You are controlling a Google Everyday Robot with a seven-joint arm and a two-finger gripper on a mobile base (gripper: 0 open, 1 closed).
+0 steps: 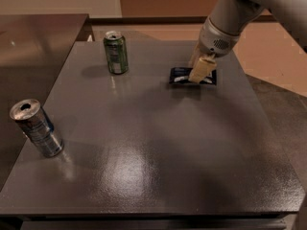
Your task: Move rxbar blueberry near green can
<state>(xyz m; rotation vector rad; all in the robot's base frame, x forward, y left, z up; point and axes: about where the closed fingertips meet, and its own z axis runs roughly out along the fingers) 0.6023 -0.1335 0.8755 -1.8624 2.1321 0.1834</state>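
The rxbar blueberry (180, 75), a flat dark navy wrapper with white lettering, is at the far middle-right of the dark table (158, 147). My gripper (198, 72) comes down from the upper right, and its cream fingers (201, 69) are closed over the middle of the bar. The bar lies flat at or just above the table surface, with a shadow under it. The green can (116, 52) stands upright at the far left of the table, about a can's height to the left of the bar.
A silver and blue can (36, 127) stands upright at the table's near left edge. A darker counter (33, 37) adjoins the table on the left. The floor drops away past the table's right edge (268, 114).
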